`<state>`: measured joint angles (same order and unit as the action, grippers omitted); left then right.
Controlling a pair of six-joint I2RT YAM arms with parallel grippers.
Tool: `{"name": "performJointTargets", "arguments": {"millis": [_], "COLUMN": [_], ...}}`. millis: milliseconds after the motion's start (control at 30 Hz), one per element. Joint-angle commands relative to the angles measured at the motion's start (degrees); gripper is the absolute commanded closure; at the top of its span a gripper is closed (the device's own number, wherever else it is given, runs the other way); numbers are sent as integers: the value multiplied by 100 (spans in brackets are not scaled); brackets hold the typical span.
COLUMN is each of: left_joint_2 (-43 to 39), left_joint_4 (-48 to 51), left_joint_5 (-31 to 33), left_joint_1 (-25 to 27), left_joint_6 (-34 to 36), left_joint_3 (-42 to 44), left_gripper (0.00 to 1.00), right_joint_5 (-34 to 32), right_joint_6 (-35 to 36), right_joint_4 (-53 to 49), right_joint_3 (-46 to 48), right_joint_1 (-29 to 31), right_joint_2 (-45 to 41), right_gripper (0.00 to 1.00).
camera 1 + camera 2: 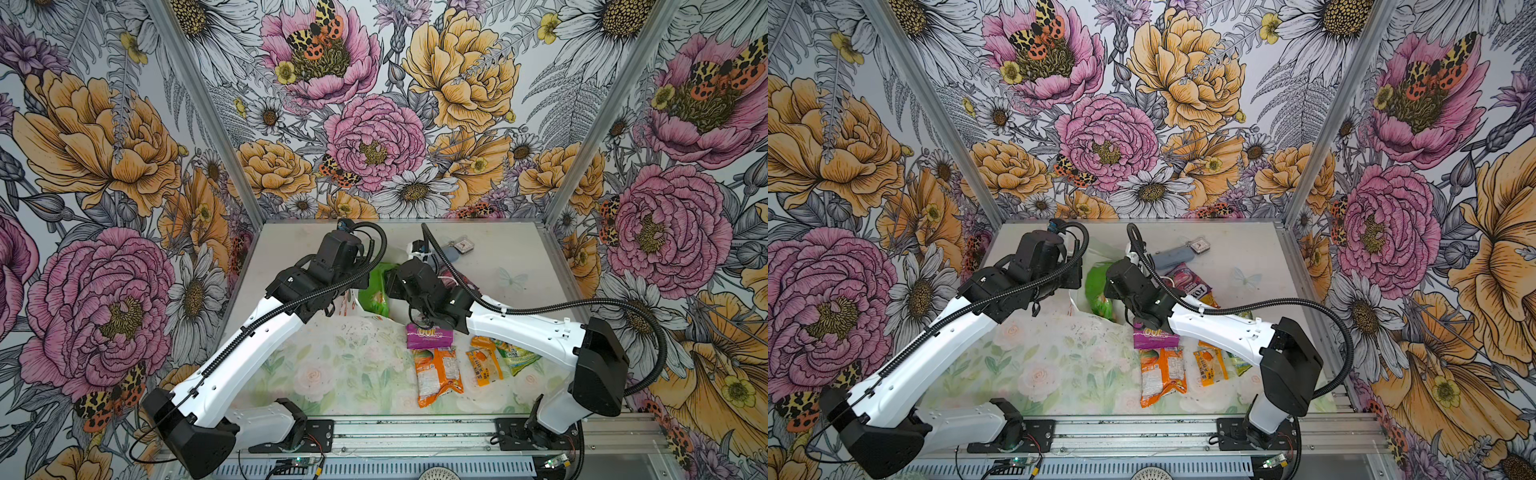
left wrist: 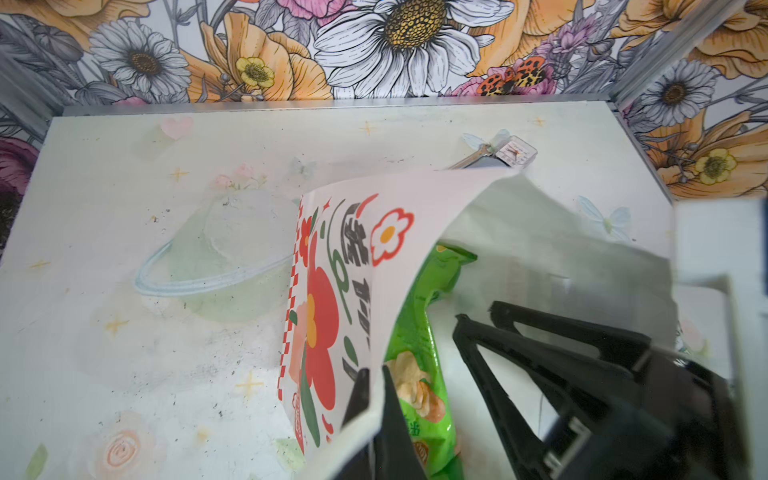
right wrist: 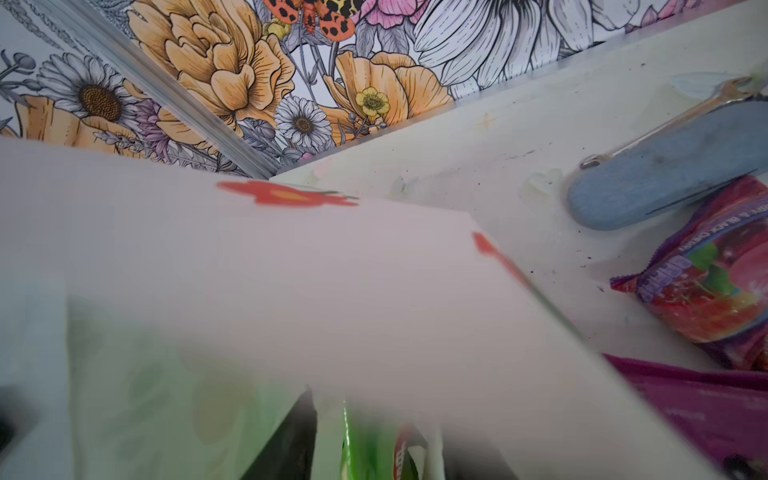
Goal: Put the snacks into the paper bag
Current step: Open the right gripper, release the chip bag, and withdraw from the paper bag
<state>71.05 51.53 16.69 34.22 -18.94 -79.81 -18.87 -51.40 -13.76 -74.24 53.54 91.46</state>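
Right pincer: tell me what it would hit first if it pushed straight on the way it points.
Most likely the green snack packet inside the paper bag: the open right pincer points at it from close by, though depth is unclear.

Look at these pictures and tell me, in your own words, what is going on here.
The left gripper is shut on the rim of the paper bag, propping its mouth open. The right gripper sits in that mouth with its jaws open, and a green snack packet lies inside the bag, gripped by nothing. More snacks, among them a purple packet and an orange packet, lie on the table outside the bag.
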Motion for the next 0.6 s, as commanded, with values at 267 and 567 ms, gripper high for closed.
{"name": "performJointTargets", "arguments": {"millis": [267,567], "left_joint_2": [164,-16], "left_joint_4": [1049,1360], "left_joint_5": [-316,-607], "left_joint_1": [-1182,-1672], "left_joint_6": [144,425], "left_joint_3": [-752,-681], "left_gripper": [100,100], "right_joint_5": [1224,219], "right_joint_6": [1186,1530], "right_joint_4": [-92,-115], "right_joint_3": [-229,1282], "right_joint_1": [-58,-443], "right_joint_2": [-1455,-3142], "right_gripper": [43,34]}}
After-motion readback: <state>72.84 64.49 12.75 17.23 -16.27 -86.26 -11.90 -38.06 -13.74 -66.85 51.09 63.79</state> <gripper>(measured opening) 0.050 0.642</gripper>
